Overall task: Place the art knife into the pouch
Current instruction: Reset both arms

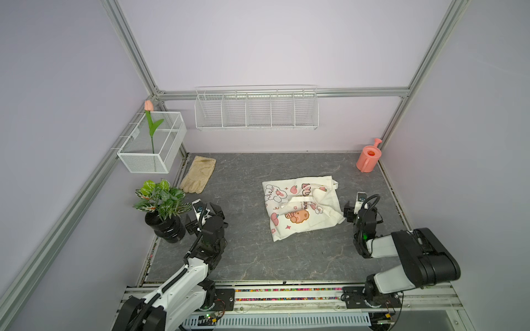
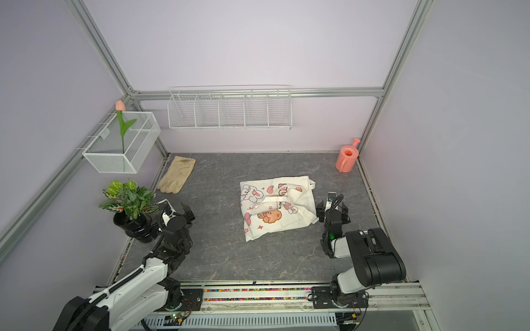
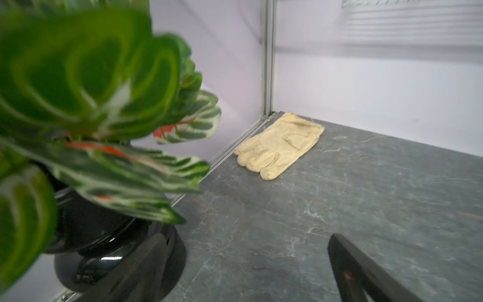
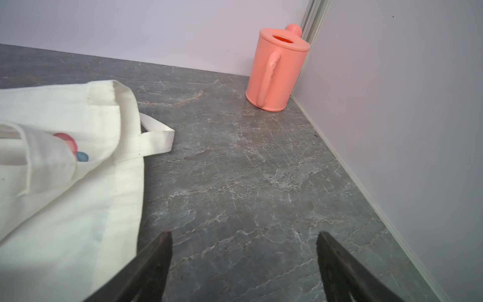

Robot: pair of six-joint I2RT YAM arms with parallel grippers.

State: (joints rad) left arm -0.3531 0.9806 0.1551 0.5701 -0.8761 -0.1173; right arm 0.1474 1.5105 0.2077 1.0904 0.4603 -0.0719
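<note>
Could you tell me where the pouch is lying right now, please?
In both top views the pouch lies flat on the tabletop, toward the robot's right, its edge just beside the right gripper.

You're getting soft, even light over the cell in both top views; shadows are barely showing around the pouch [image 1: 304, 209]. The frame rails [image 1: 130, 48] are splaying toward the corners. On the left wrist view, the plant leaves [image 3: 78, 78] are swimming out of focus, the black pot [image 3: 104, 235] is catching a white glint, and the wire rack [image 3: 410, 28] is smearing. The right wrist view is showing the tabletop [image 4: 235, 183] sharp.
</note>
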